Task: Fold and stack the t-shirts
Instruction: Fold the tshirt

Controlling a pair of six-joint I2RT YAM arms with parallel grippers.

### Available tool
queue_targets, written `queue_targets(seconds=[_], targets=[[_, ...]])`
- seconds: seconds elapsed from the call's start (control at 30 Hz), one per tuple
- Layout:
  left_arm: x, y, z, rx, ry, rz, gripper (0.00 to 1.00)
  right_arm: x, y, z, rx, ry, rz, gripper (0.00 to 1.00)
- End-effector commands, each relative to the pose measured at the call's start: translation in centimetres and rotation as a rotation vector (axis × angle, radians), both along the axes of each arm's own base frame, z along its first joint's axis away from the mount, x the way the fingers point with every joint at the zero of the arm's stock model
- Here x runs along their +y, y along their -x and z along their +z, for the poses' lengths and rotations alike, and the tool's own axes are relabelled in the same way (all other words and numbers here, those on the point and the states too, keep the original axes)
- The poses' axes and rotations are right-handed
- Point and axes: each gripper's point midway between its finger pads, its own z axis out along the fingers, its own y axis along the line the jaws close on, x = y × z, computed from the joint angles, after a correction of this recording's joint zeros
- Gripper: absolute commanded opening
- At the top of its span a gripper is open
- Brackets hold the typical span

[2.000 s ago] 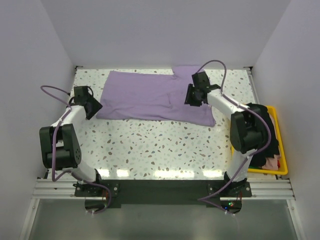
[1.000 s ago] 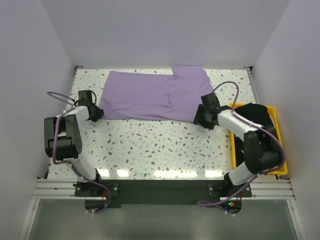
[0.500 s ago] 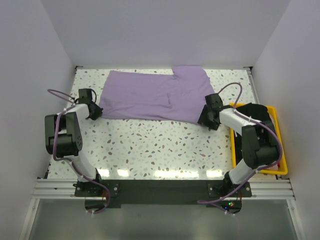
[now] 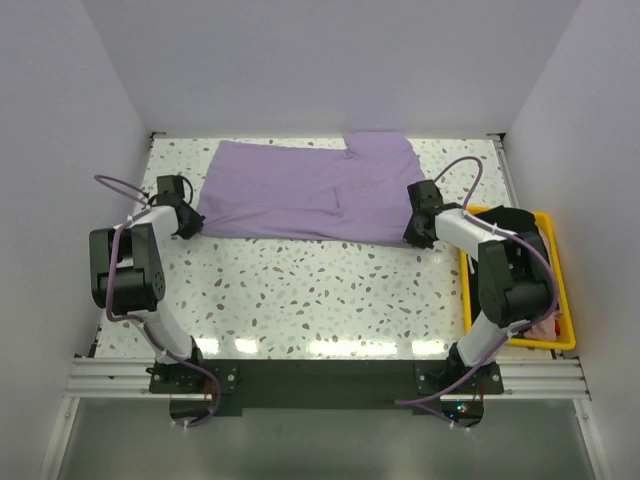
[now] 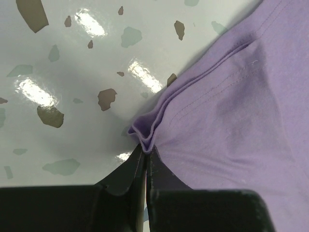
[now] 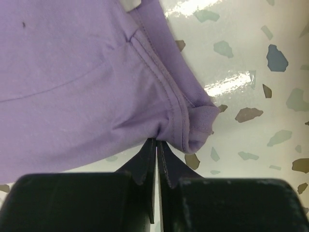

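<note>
**A:** Which step is this?

**B:** I think it is a later fold of the purple tee (image 4: 300, 190). It lies partly folded on the far half of the table (image 4: 300, 290). The left gripper (image 5: 145, 153) has its jaws pressed together on the near left corner. The right gripper (image 6: 157, 145) is pinched on the near right corner, at the hem.

**A:** And next?

**B:** Probably both arms must lift together, at the same height, and carry this near edge over to the far edge. If one goes faster, the cloth may skew.

**A:** The surface?

**B:** It is glossy speckled stone with lamp reflections, so cloth should slide easily. Pale walls (image 4: 330, 60) close three sides. A yellow bin (image 4: 540, 344) sits at the right, partly behind the arm. What it holds I cannot tell.
</note>
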Motion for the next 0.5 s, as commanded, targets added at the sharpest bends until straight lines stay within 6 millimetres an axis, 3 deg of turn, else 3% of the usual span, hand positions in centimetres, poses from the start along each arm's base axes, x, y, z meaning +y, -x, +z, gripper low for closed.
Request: queue_targets(seconds=[0.0,0.2,0.47], targets=[[1.8,-0.9,2.5,-0.039,-0.085,0.017,0.00,-1.2,-1.4,2.8,-0.063,0.042,-0.030,0.02],[3.2,0.5,4.5,-0.030,-0.157,0.051,0.00,-2.1,0.6,4.8,-0.066,0.005,-0.032,0.00],[3.8,4.6,5.3,0.012,-0.210,0.098,0.00,-1.4,5.2,4.8,-0.010,-0.070,-0.001,0.00]])
